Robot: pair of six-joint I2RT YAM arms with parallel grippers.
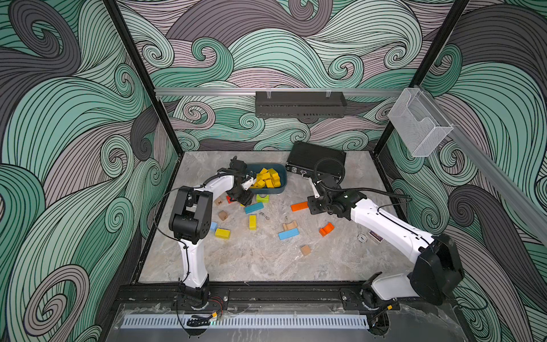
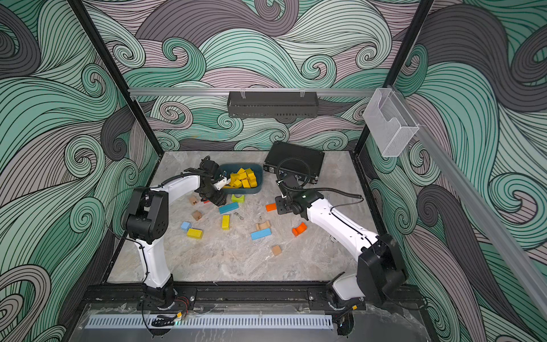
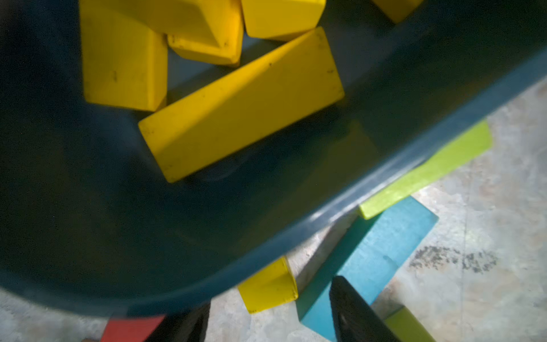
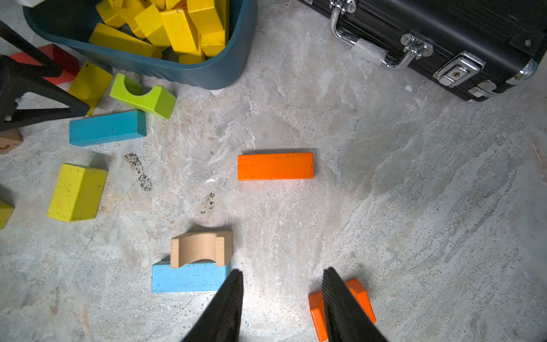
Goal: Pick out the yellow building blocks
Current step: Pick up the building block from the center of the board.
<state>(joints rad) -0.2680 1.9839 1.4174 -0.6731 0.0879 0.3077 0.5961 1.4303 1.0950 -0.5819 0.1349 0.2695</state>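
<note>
Many yellow building blocks (image 1: 268, 179) are piled in the dark teal bin (image 1: 281, 189), and the left wrist view shows a long bar (image 3: 241, 103) on its floor. Outside it, one small yellow block (image 3: 268, 285) lies against the bin's near wall, just ahead of my open left gripper (image 3: 269, 299), untouched. Two more yellow blocks (image 1: 252, 222) (image 1: 222, 233) lie on the table nearer the front. My left gripper (image 1: 242, 198) hangs at the bin's near-left corner. My right gripper (image 4: 282, 275) stands open over bare table, holding nothing, right of the bin in both top views (image 2: 281, 205).
Around the bin lie a lime-green arch (image 4: 143, 97), a teal bar (image 4: 108, 127), a red block (image 4: 59, 59), an orange bar (image 4: 275, 166), an orange arch (image 4: 362, 299) and a wooden arch beside a blue bar (image 4: 189, 278). A black case (image 1: 316, 160) sits at the back right.
</note>
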